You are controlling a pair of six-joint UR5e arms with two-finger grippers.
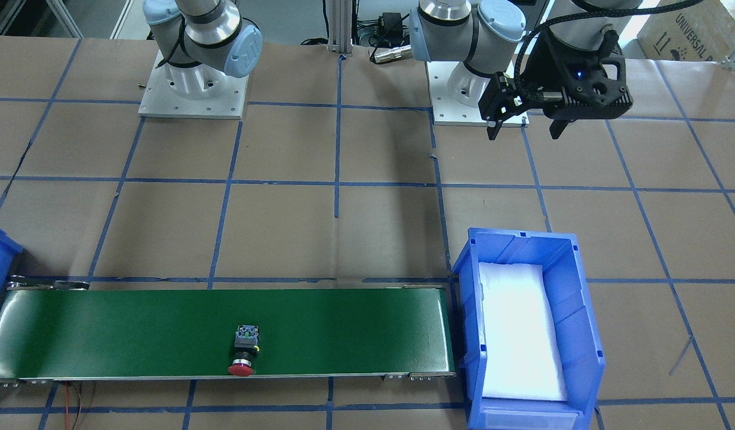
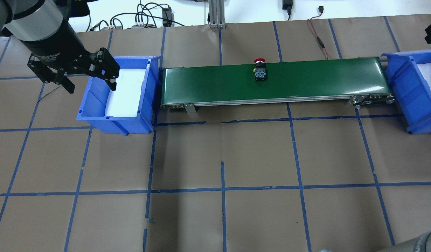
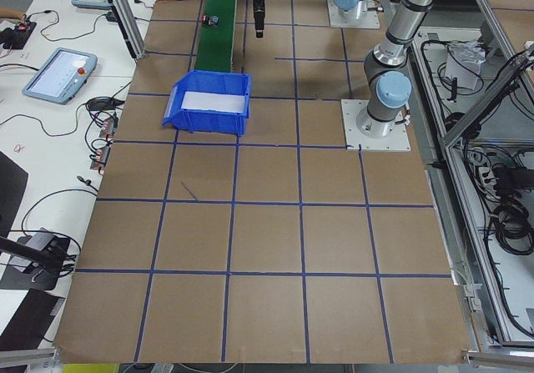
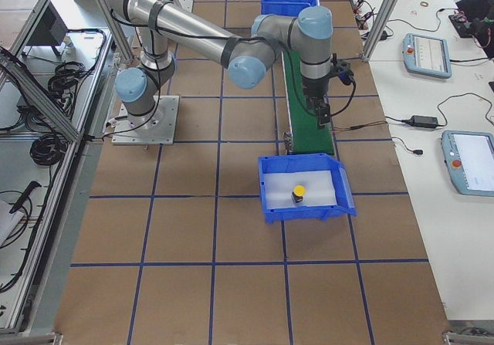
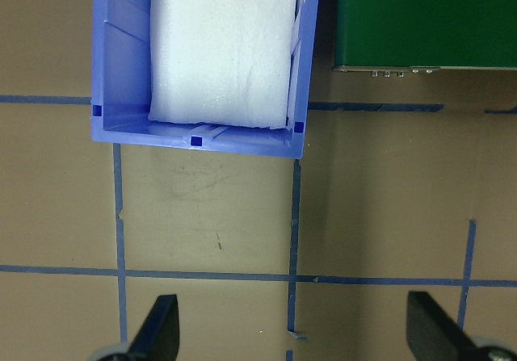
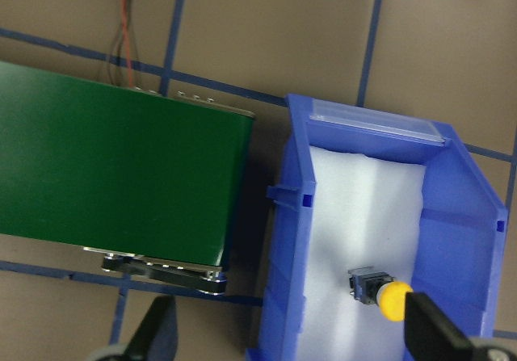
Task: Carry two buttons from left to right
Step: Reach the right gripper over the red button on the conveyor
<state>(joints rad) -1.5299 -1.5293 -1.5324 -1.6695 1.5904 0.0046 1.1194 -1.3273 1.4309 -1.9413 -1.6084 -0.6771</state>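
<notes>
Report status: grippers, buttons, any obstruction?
Left gripper open, empty. Right gripper open, empty. Red button on belt; yellow button in right bin. No obstruction seen.

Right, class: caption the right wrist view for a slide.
Open tool over blue bin holding yellow-capped button, beside the green conveyor.

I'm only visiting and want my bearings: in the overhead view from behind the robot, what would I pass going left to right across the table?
Blue bin with white padding → green belt, a red-capped button lying about midway along it → second blue bin at the right edge.
</notes>
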